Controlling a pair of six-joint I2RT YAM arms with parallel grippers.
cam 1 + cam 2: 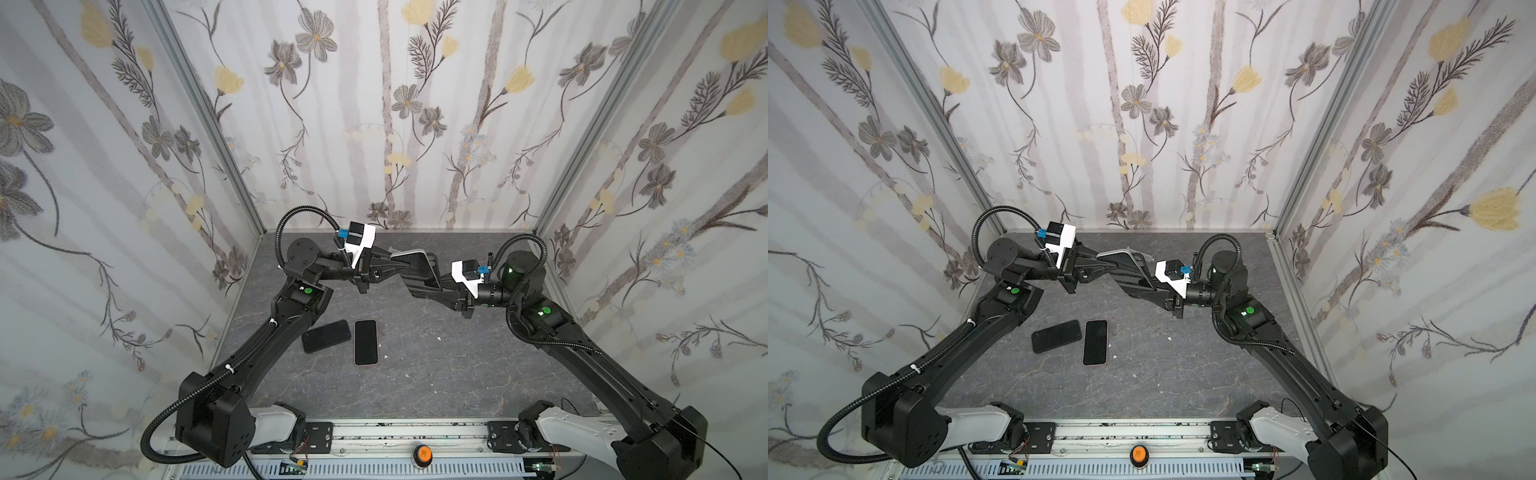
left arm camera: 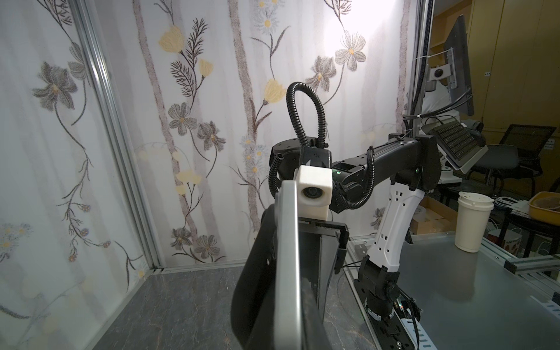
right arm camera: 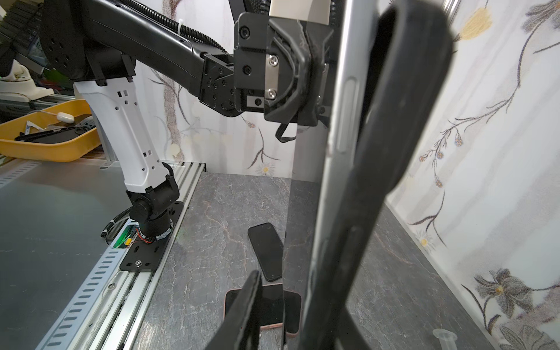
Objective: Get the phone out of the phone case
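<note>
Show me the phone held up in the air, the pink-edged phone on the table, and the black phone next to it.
held phone (image 2: 288, 257), left wrist view, silver side edge.
pink-edged phone (image 1: 365, 343), in a top view, screen middle.
black phone (image 1: 326, 336), in a top view, middle of top face.

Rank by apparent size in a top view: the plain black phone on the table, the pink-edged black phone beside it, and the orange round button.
1. Plain black phone and pink-edged black phone: they look alike, so no ranking.
2. Orange round button: clearly smallest.
</note>
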